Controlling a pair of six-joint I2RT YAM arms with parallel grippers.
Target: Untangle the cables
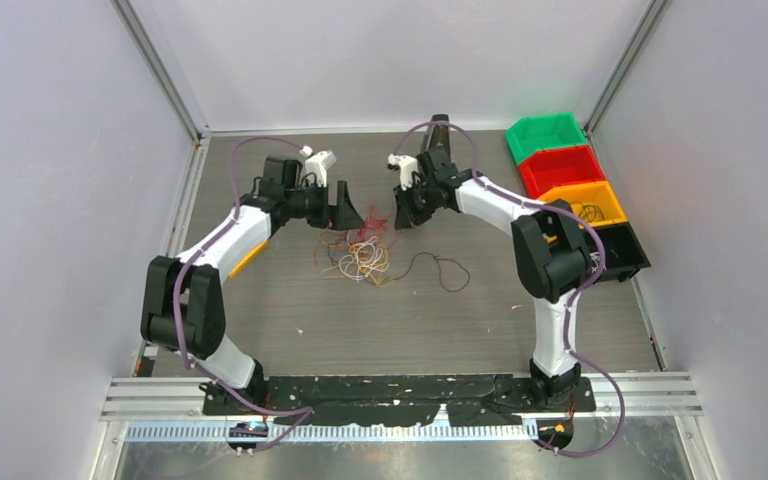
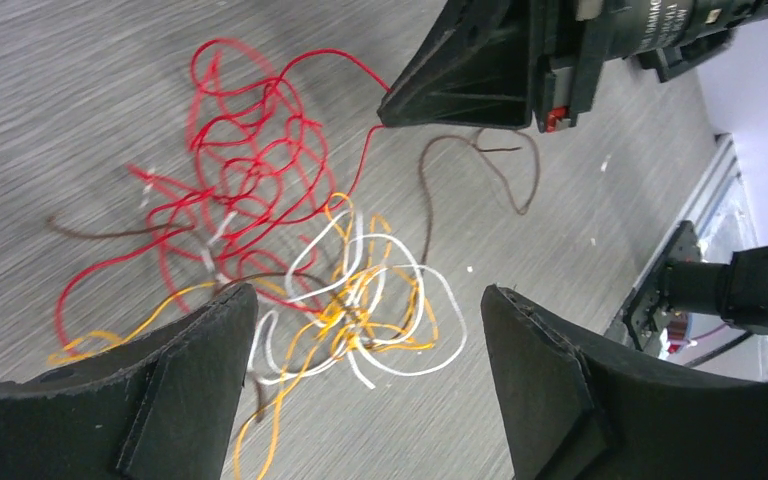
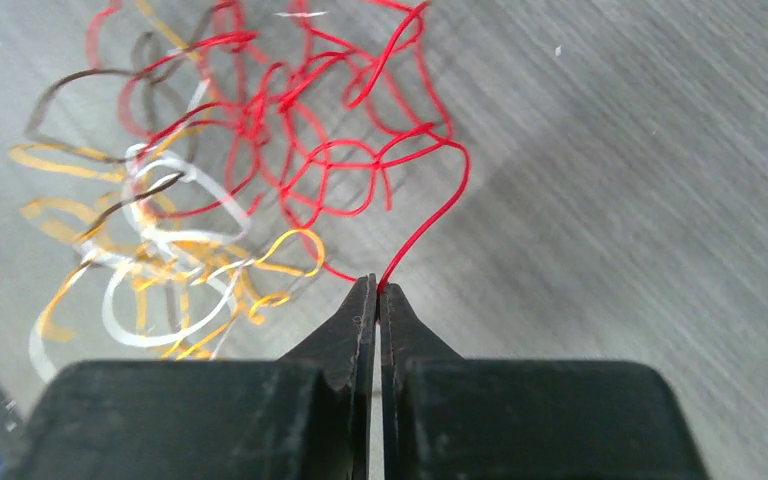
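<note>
A tangle of thin cables (image 1: 360, 255) in red, orange, white and brown lies on the table between the two arms. A brown strand (image 1: 445, 270) trails off to its right. My right gripper (image 3: 377, 290) is shut on a red cable (image 3: 430, 215) that runs up from its tips into the red loops; it also shows from the side in the left wrist view (image 2: 385, 105). My left gripper (image 2: 365, 330) is open and empty, its jaws wide apart above the orange and white strands (image 2: 360, 300). In the top view it (image 1: 345, 212) hovers at the tangle's far left.
Four bins stand in a row at the right: green (image 1: 545, 135), red (image 1: 562, 168), orange (image 1: 585, 203) with dark wires inside, and black (image 1: 622, 250). White walls enclose the table on three sides. A metal rail (image 1: 400, 395) runs along the near edge.
</note>
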